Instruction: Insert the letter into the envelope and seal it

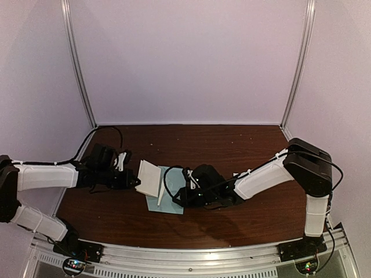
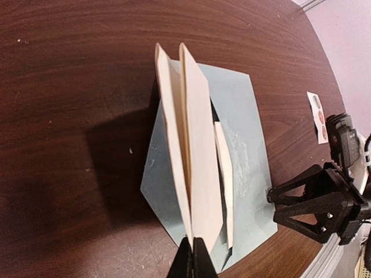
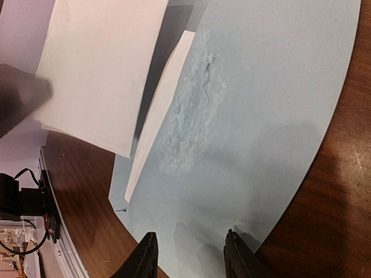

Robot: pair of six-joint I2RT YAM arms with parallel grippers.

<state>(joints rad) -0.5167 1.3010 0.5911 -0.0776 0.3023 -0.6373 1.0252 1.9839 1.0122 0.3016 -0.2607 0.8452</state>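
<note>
Pinching the folded letter (image 2: 194, 156) on edge in my left claw (image 2: 193, 248), just over the envelope (image 2: 249, 133); my right claw (image 3: 191, 255), fingers spread, sits over its opposite edge

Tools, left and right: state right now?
Left tool: closed on the folded letter, which it holds upright.
Right tool: open over the envelope, gripping nothing.

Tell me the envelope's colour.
The envelope is plain light blue-teal; best seen in the right wrist view.
</note>
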